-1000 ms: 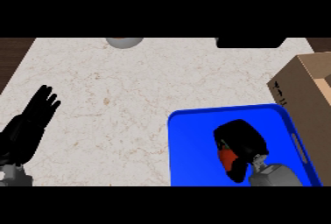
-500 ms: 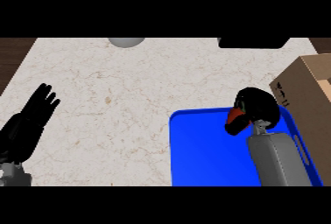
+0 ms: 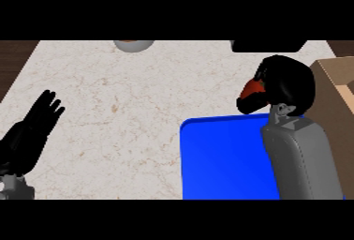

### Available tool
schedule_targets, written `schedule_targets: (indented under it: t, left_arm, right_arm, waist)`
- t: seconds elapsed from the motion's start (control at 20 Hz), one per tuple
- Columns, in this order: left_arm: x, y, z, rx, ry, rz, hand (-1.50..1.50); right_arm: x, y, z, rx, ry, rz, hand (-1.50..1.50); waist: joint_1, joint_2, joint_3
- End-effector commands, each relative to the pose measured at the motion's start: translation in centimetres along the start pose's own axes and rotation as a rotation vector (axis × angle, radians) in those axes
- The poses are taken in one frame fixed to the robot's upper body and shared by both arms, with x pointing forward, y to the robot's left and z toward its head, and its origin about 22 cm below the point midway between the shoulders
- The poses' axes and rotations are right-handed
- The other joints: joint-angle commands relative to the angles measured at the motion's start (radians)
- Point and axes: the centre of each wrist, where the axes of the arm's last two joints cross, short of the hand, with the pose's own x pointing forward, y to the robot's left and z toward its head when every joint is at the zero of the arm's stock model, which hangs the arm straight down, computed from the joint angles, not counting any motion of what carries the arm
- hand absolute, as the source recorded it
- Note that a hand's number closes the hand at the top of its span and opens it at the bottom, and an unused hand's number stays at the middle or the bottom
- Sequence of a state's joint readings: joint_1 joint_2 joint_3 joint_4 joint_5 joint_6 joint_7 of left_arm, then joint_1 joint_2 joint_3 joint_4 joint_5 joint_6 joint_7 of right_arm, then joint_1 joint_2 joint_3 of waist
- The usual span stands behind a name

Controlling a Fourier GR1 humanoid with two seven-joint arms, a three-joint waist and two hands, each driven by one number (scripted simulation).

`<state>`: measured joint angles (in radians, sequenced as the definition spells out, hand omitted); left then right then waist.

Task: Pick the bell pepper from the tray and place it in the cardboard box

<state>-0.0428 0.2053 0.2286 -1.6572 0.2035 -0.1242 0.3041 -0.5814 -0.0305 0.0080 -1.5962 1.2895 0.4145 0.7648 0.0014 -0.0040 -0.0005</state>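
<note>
My right hand is curled round a red-orange bell pepper, of which only a sliver shows at the hand's left side. The hand hangs above the far edge of the blue tray, just left of the cardboard box at the right edge. My grey right forearm crosses the tray from below. My left hand rests open at the left edge of the counter, fingers pointing up.
A grey round object sits at the counter's far edge. A black item lies at the far right. Dark wood strips border the pale stone counter on both sides.
My right hand has lifted the bell pepper off the tray and carried it up and toward the far edge, nearer the box. The left hand has stayed still.
</note>
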Motion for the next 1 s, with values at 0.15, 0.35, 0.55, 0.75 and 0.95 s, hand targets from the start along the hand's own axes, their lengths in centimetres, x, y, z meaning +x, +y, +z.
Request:
schedule_targets:
  t: [0.15,0.35,0.55,0.75,0.95]
  left_arm:
    - [-1.2,0.8,0.4,0.015,0.008,-0.014,0.00]
    - [-1.4,0.3,-0.2,0.005,-0.010,0.002,0.00]
    - [-0.7,0.4,0.1,-0.001,0.002,0.012,0.00]
    - [-1.2,1.2,-0.7,0.005,-0.008,-0.001,0.00]
    - [-0.7,0.0,-0.5,0.005,0.002,0.017,0.00]
  right_arm:
    - [0.7,-7.4,2.5,-0.269,0.124,-0.042,1.50]
    - [-1.7,-10.6,0.6,-0.349,0.213,-0.046,1.50]
    - [-3.6,-10.9,-0.4,-0.380,0.285,-0.055,1.50]
    - [-5.4,-12.4,-1.4,-0.347,0.303,-0.018,1.50]
    - [-9.7,-12.7,-2.5,-0.310,0.296,0.038,1.50]
  waist:
    - [-0.006,-0.001,0.000]
    - [-0.007,0.003,0.000]
    - [-0.002,0.003,0.000]
    - [-0.003,0.004,0.000]
    - [-0.006,0.003,0.000]
